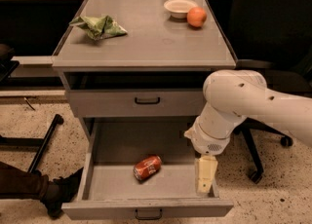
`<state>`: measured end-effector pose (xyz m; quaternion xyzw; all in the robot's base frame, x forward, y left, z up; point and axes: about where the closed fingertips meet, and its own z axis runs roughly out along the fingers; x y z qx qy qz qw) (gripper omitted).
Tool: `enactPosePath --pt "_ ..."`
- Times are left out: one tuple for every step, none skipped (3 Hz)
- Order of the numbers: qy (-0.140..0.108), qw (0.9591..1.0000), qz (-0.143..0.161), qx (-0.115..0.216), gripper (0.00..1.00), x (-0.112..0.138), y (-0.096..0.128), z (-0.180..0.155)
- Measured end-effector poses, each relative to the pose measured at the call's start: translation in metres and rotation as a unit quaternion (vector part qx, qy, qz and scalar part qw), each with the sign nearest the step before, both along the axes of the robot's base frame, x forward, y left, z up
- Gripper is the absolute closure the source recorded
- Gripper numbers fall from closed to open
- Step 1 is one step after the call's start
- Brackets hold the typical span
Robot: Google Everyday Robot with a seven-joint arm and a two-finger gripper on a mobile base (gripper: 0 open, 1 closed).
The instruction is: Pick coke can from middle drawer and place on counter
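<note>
The coke can (147, 167) lies on its side on the floor of the open middle drawer (107, 185), a little left of centre, its red side with white lettering facing up. My gripper (205, 175) hangs pointing down from the white arm (229, 106), over the right end of the drawer beside its right wall. It is to the right of the can and apart from it, with nothing in it. The counter (146, 43) is the grey top of the cabinet above.
A crumpled green bag (100, 26) lies on the counter's back left, with a white bowl (179, 7) and an orange (196, 17) at the back right. The top drawer (146, 102) is nearly closed. An office chair (265, 135) stands to the right, a person's leg (29, 186) at the lower left.
</note>
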<state>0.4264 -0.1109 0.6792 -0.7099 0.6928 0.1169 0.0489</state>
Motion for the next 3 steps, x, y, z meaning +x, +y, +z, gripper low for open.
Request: enactPosePath --pt "0.000 1.0000 0.000 0.000 0.00 0.000 0.000 0.000" --pt "-0.016 0.9991 0.040 0.000 0.00 0.014 0.024 -0.033" --pt "-0.039 0.9929 0.112 0.012 0.00 0.041 0.072 -0.078"
